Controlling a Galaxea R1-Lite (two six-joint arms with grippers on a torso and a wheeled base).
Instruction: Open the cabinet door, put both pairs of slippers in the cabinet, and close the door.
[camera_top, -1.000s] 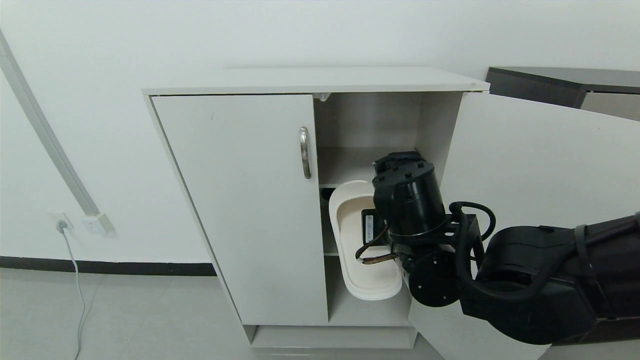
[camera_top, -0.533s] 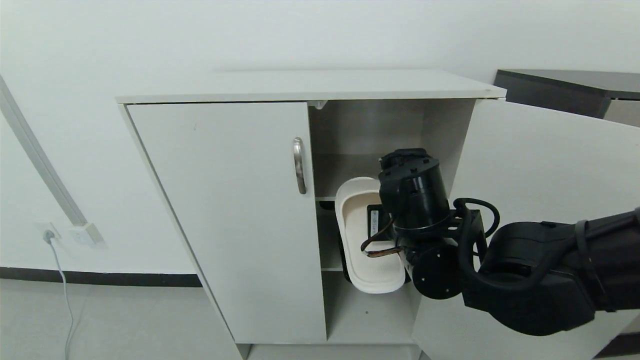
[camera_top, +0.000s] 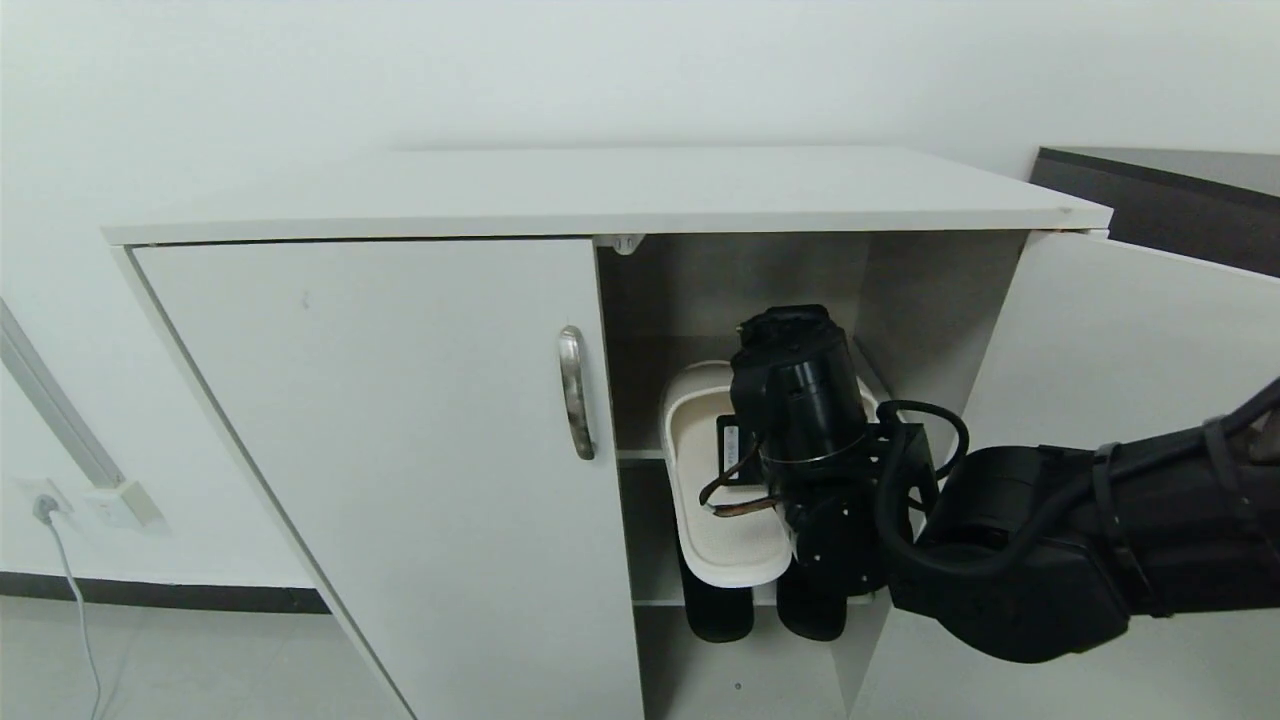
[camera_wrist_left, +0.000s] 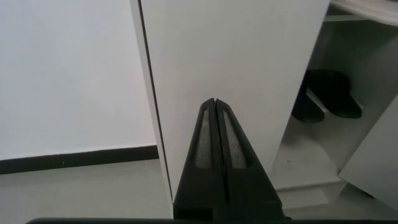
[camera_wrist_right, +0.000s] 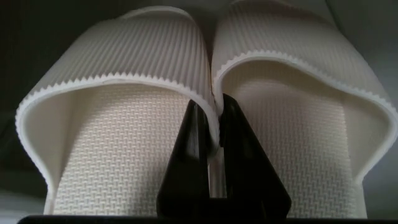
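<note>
Left gripper (camera_wrist_left: 214, 102) hangs before the closed left door (camera_wrist_left: 236, 62), jaws pressed together, empty. Right gripper (camera_wrist_right: 211, 112) pinches the white slippers (camera_wrist_right: 124, 130) by their touching inner edges, jaws nearly closed, holding the pair in the open right half of the cabinet (camera_top: 600, 190), above the black slippers (camera_top: 715, 615) on a shelf

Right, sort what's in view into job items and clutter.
Job: cabinet, its open door, white slippers gripped by the right hand, black slippers on a lower shelf.
Lying about: wall socket, its cable, dark furniture beside the cabinet.
</note>
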